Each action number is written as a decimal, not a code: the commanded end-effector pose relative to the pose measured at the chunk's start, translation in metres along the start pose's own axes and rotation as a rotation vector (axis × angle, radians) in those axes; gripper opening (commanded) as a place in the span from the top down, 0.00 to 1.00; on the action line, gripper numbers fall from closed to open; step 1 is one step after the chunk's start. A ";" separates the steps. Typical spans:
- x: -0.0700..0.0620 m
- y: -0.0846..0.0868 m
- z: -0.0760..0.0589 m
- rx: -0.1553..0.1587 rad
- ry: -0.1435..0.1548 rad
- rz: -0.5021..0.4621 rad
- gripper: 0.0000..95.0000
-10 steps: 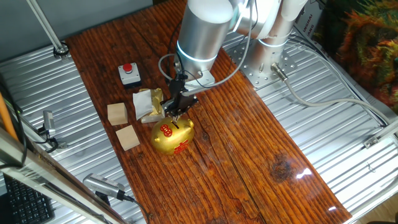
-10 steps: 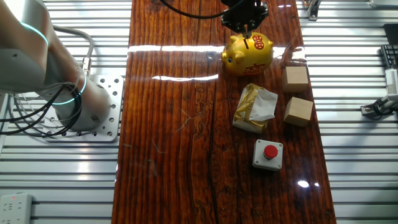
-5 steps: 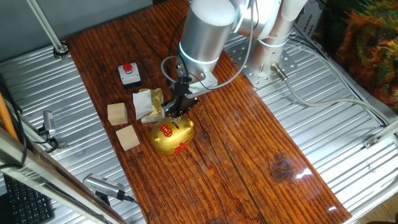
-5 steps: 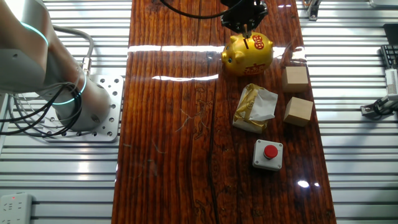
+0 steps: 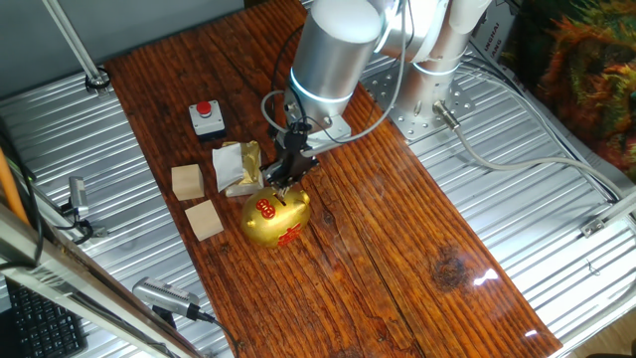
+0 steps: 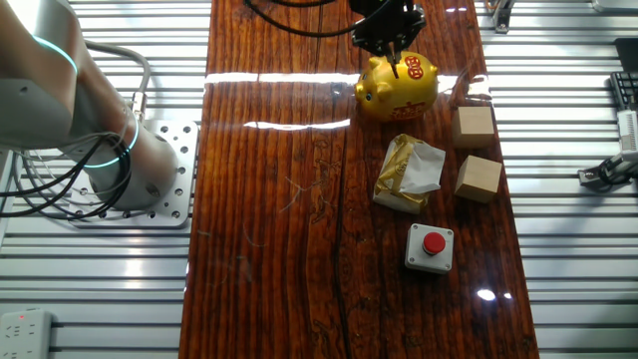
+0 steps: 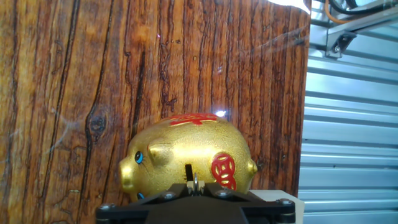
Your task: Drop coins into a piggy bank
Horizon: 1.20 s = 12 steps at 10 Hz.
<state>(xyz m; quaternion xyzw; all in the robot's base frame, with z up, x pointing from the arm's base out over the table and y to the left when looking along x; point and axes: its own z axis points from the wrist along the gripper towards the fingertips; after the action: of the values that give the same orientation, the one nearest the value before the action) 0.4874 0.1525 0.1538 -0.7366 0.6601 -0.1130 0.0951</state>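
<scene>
**Piggy bank under the gripper, coin edge-on above the slot**

The piggy bank point(image 5: 275, 219) stands on the dark wooden table point(image 5: 397, 239), gold with red markings. In the other fixed view it point(image 6: 398, 84) sits toward the far end of the board, at about 12 o'clock from the foil wrapper point(image 6: 409, 173).

The silver arm point(image 5: 333, 55) comes down from the upper middle of the fixed view, its wrist tilted toward 7 o'clock, and the gripper point(image 5: 284, 184) hangs just over the pig's back. In the hand view the fingers are pressed close on a thin coin point(image 7: 195, 183), held edge-on right above the dark slot point(image 7: 188, 170); whether the coin touches the slot cannot be told.

Two wooden cubes point(image 5: 187, 181) point(image 5: 204, 220) lie at about 9 o'clock of the pig, near it but apart. A red push button point(image 5: 207, 117) sits beyond the wrapper, at about 11 o'clock.

The gripper body fills the bottom edge of the hand view and cuts off the pig's underside there. In the other fixed view the gripper point(image 6: 395, 55) is dark and cropped by the top edge, so its fingertips are hard to make out.
</scene>
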 end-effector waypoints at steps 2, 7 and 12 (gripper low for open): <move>0.000 0.001 0.001 0.004 -0.003 0.004 1.00; 0.000 0.002 0.004 0.007 -0.001 0.008 1.00; 0.000 0.001 0.006 0.009 -0.006 0.012 1.00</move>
<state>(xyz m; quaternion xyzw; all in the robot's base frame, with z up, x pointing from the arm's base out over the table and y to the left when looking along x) 0.4877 0.1525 0.1478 -0.7326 0.6637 -0.1123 0.1011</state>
